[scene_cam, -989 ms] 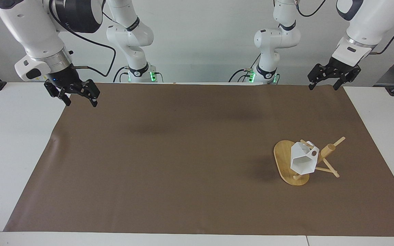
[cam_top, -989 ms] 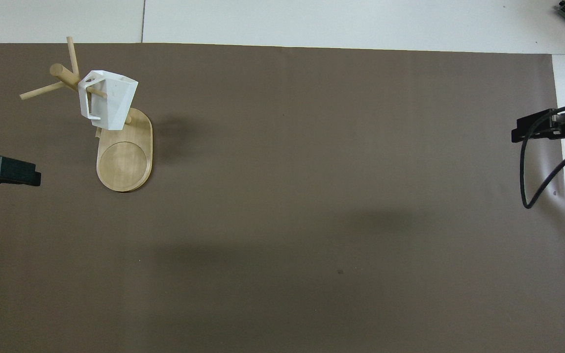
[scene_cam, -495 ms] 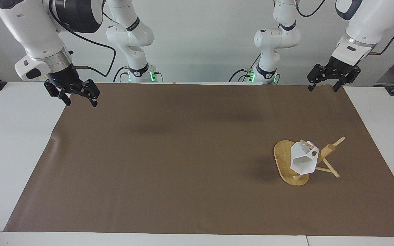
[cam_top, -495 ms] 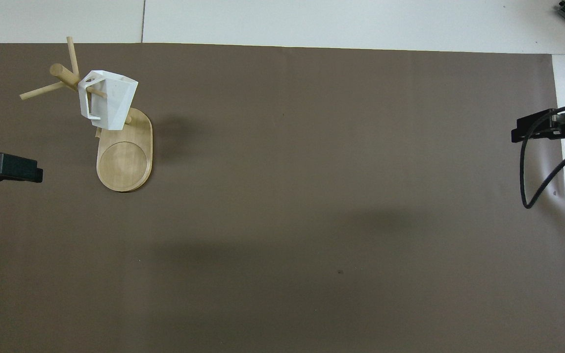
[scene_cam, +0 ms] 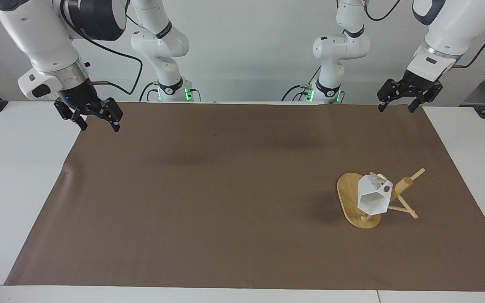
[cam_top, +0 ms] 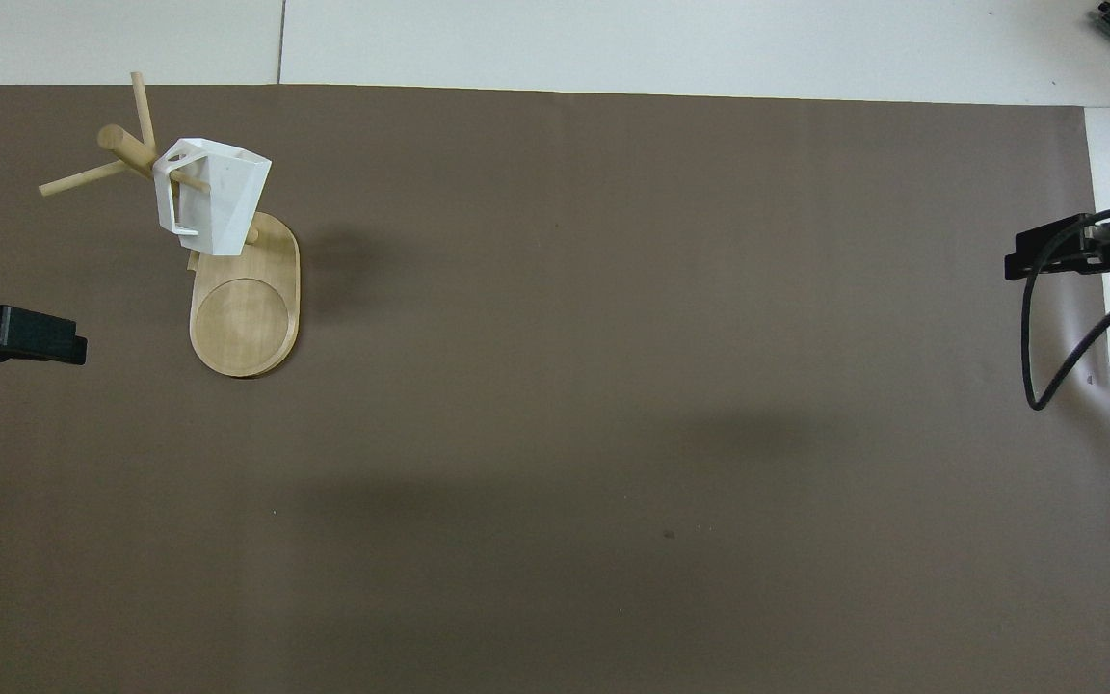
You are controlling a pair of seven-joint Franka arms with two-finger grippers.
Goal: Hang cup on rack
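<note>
The white faceted cup (scene_cam: 372, 198) hangs by its handle on a peg of the bamboo rack (scene_cam: 403, 185), which stands on its oval base (scene_cam: 347, 191) toward the left arm's end of the table. In the overhead view the cup (cam_top: 213, 198) hangs over the rack's base (cam_top: 245, 316). My left gripper (scene_cam: 396, 107) is open and empty, raised over the mat's edge at the left arm's end; only its tip (cam_top: 25, 335) shows in the overhead view. My right gripper (scene_cam: 98, 124) is open and empty, raised over the mat's edge at the right arm's end (cam_top: 1061, 255).
A brown mat (scene_cam: 225, 202) covers most of the white table (scene_cam: 11, 168). A black cable (cam_top: 1046, 328) loops down from the right arm.
The left gripper has hardly moved. The cup, rack and right gripper have not moved.
</note>
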